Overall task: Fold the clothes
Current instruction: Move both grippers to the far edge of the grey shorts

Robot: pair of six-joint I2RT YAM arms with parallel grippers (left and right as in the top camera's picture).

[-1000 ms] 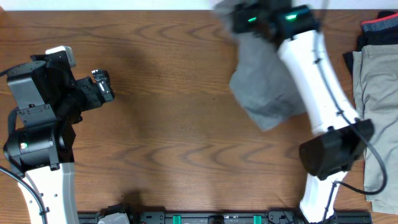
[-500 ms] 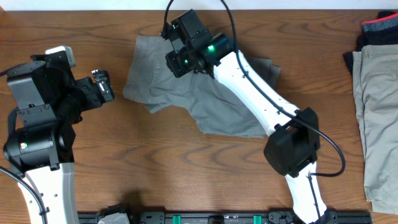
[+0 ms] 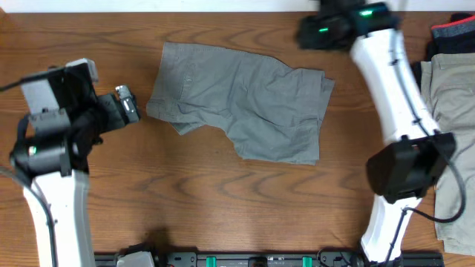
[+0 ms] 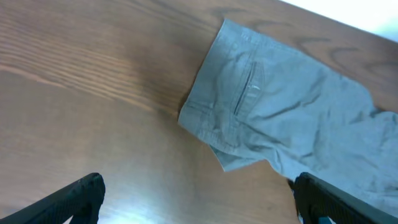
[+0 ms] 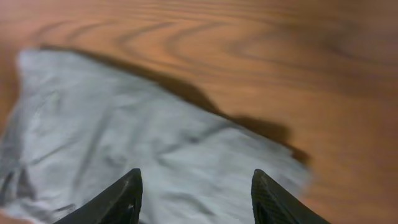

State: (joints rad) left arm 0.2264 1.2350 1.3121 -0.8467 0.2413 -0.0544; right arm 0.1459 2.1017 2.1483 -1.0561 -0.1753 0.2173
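Grey shorts (image 3: 241, 100) lie spread out and rumpled on the wooden table (image 3: 223, 200), waistband to the left. My left gripper (image 3: 128, 104) hovers just left of the waistband, open and holding nothing. In the left wrist view the shorts (image 4: 280, 112) lie ahead and to the right of the open left gripper (image 4: 198, 183). My right gripper (image 3: 308, 31) hangs at the table's far edge, above the shorts' right end. In the right wrist view its jaws stand apart over the grey shorts (image 5: 143, 143), with nothing between them, so the right gripper (image 5: 196, 177) is open.
A pile of beige clothes (image 3: 445, 119) lies along the right edge. A dark garment with a red stripe (image 3: 453, 33) sits at the back right corner. The right arm (image 3: 390, 89) stretches over the table between the shorts and that pile.
The right gripper let go of the shorts, which now lie spread on the table. It opened and swung back to the far right. The left arm shifted slightly.
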